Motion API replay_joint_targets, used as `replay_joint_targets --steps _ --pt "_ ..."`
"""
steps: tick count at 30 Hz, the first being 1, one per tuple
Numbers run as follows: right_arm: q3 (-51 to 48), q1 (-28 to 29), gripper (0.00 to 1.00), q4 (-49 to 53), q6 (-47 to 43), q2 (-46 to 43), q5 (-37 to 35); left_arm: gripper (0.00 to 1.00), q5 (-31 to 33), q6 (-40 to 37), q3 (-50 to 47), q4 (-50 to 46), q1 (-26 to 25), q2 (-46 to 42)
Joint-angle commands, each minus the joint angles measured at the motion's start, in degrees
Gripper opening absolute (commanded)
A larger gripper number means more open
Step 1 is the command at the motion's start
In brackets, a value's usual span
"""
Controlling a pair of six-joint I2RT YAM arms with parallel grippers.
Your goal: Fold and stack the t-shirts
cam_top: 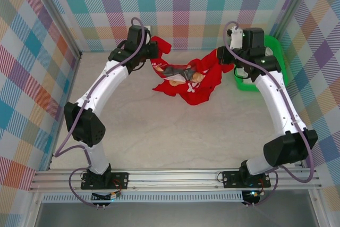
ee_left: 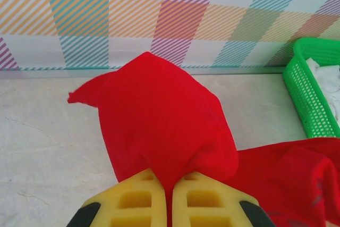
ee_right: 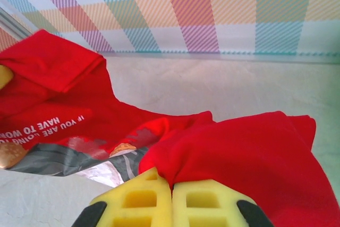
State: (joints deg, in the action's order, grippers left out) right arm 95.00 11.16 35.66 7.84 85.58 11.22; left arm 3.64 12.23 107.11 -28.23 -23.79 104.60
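Note:
A bright red t-shirt (cam_top: 186, 78) with a printed picture and white lettering hangs crumpled between both arms at the back of the table. My left gripper (cam_top: 150, 51) is shut on its left end; in the left wrist view the red t-shirt (ee_left: 159, 120) bunches up between the yellow fingers (ee_left: 135, 200) of the left gripper (ee_left: 171, 195). My right gripper (cam_top: 226, 57) is shut on the right end; the right wrist view has the t-shirt (ee_right: 249, 152) pinched in the right gripper (ee_right: 172, 192), with the print (ee_right: 79, 158) sagging to the left.
A green basket (cam_top: 263, 75) holding white cloth stands at the back right, close behind the right arm, and it appears as the green basket (ee_left: 313, 89) in the left wrist view. Plaid walls (cam_top: 180, 3) enclose the table on three sides.

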Motion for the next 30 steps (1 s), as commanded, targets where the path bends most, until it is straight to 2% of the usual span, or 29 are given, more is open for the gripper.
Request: replay_joint_targets --steps 1,6,11,14,18,23,30 --pt "1.05 -0.28 0.00 -0.82 -2.13 -1.07 6.76 0.00 -1.48 1.00 -6.36 7.21 1.71 -3.61" --pt "-9.93 -0.35 0.00 -8.52 -2.14 -9.39 21.38 0.00 -0.92 3.38 -24.41 20.04 2.08 -12.58" --pt "-22.53 0.04 0.00 -14.44 0.41 -19.56 34.31 0.00 1.52 5.57 -38.55 24.79 2.17 -20.19" --pt "-29.78 1.77 0.00 -16.98 2.36 -25.20 38.04 0.00 2.86 6.57 -44.48 25.90 2.09 -24.17" --pt "-39.46 7.74 0.00 -16.74 3.36 -31.32 38.22 0.00 4.79 7.15 -49.66 26.27 2.11 -28.15" --pt "-50.73 14.02 0.00 -17.35 7.05 -36.68 32.73 0.00 9.62 9.18 -54.60 24.82 2.15 -31.12" --pt "-65.24 17.99 0.00 -23.77 17.47 -39.98 29.76 0.00 23.64 18.65 -61.38 20.40 2.15 -33.08"
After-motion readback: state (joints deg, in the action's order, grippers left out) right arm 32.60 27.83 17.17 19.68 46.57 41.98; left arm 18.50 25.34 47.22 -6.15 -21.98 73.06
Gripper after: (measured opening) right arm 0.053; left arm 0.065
